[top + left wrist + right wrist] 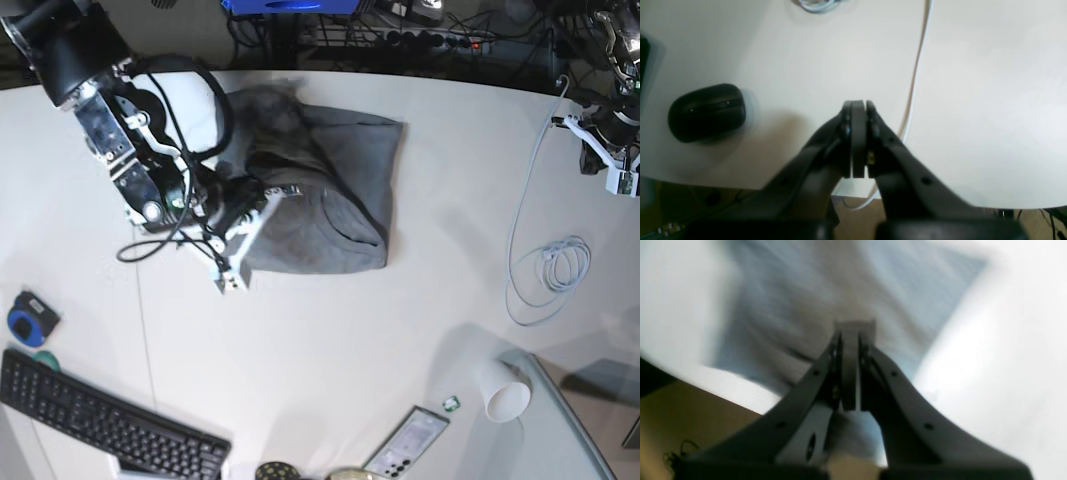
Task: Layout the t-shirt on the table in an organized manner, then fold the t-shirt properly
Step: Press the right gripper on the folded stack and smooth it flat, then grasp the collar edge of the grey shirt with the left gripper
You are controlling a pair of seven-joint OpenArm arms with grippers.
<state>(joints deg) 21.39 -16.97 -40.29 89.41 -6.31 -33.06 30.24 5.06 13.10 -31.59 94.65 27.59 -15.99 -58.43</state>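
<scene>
Left wrist view: the left pincer [858,106] has its jaws pressed together with nothing between them, above the bare white table [990,100]. A black rounded object [706,111] lies on the table to one side, and a thin white cable [915,76] runs along the table's seam past the pincer. The table's near edge shows below, with brownish floor under it.

Right wrist view: the picture is blurred. The right pincer [853,330] is closed, its tips over the grey t-shirt [800,313]; a pale strip sits between the jaws, but whether they pinch cloth cannot be told here. White table [1007,356] lies on both sides of the shirt.

Base view: the t-shirt [330,190] lies bunched and partly folded on the far middle of the table [330,330]. The right pincer [250,215] is moving over the shirt. The left arm is at the far corner, well apart from the shirt. A coiled cable [550,265], a paper cup [505,392], a phone [410,440], a keyboard [100,415] and a blue tape measure [28,318] also lie on the table.
</scene>
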